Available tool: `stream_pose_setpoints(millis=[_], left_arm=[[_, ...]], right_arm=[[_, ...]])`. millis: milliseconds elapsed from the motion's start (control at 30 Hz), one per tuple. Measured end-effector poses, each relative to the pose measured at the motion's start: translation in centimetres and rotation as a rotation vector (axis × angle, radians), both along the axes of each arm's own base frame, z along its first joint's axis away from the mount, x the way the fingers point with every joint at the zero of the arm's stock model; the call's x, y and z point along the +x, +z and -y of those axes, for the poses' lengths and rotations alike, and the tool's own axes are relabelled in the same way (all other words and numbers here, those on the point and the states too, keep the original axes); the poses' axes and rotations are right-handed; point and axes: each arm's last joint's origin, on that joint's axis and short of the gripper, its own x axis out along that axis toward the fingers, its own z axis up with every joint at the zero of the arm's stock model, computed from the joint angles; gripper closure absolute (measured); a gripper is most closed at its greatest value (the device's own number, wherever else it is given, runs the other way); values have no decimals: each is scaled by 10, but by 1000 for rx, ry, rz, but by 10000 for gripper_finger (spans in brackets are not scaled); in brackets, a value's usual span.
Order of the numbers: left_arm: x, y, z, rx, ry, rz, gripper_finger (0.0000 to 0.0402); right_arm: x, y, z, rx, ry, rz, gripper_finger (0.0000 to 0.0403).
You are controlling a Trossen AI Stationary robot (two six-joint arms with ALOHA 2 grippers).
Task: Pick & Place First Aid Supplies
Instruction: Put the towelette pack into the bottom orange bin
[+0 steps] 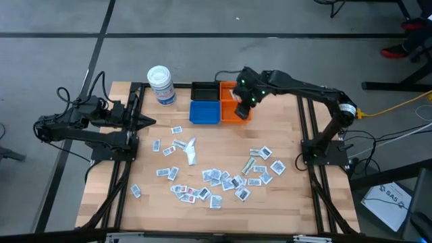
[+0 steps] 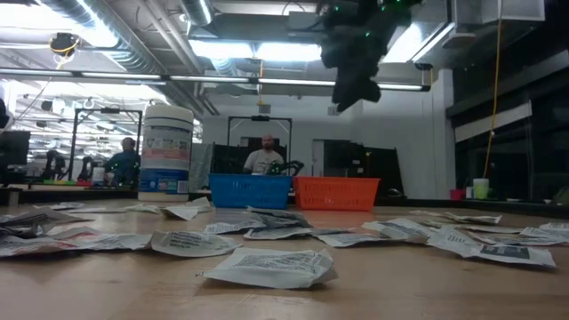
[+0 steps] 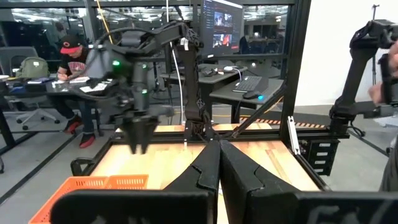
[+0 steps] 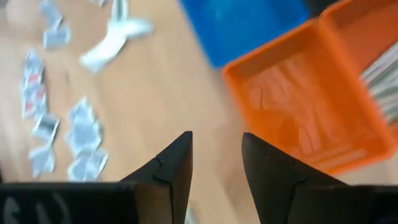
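Overhead, the right gripper (image 1: 241,104) is hovering above the orange bin (image 1: 235,111) at about twelve o'clock on the table (image 1: 283,196), its jaws standing apart with nothing between them. Seen from its own wrist, the two dark fingers (image 4: 176,163) are hanging over bare wood just beside that bin's rim, with the blue bin (image 1: 204,112) touching the orange one on its nine o'clock side and a black bin (image 1: 204,91) behind it. The first aid supplies (image 1: 223,181) are lying scattered across the middle of the table toward six o'clock. The white tub (image 1: 161,85) is standing at eleven o'clock. The left gripper (image 1: 145,122) is waiting at nine o'clock, jaws pressed together and empty.
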Motion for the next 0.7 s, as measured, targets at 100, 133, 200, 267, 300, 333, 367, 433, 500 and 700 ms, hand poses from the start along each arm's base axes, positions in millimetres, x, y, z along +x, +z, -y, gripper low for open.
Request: stream_pose_setpoints(millis=[100, 133, 200, 267, 300, 333, 367, 433, 500, 700], left_arm=[[0, 0, 0, 0, 0, 1, 398], [0, 0, 0, 0, 0, 0, 398], [0, 0, 0, 0, 0, 0, 398], [0, 0, 0, 0, 0, 0, 398], [0, 0, 0, 0, 0, 0, 398], [0, 0, 0, 0, 0, 0, 398], [0, 0, 0, 0, 0, 0, 398], [0, 0, 0, 0, 0, 0, 398], [0, 0, 0, 0, 0, 0, 398], [0, 0, 0, 0, 0, 0, 398]], right_arm=[[-8, 6, -18, 13, 9, -58, 263], [-10, 7, -23, 11, 1, -72, 263], [-16, 6, -35, 14, -14, -107, 263], [-22, 4, -48, 26, -26, -133, 263], [-25, 2, -54, 34, -28, -139, 263], [-29, 0, -61, 45, -30, -151, 263], [-33, -3, -67, 55, -30, -163, 263], [-40, -10, -78, 77, -38, -186, 263], [-48, -18, -88, 99, -53, -215, 263], [-77, -50, -108, 168, -161, -323, 263]])
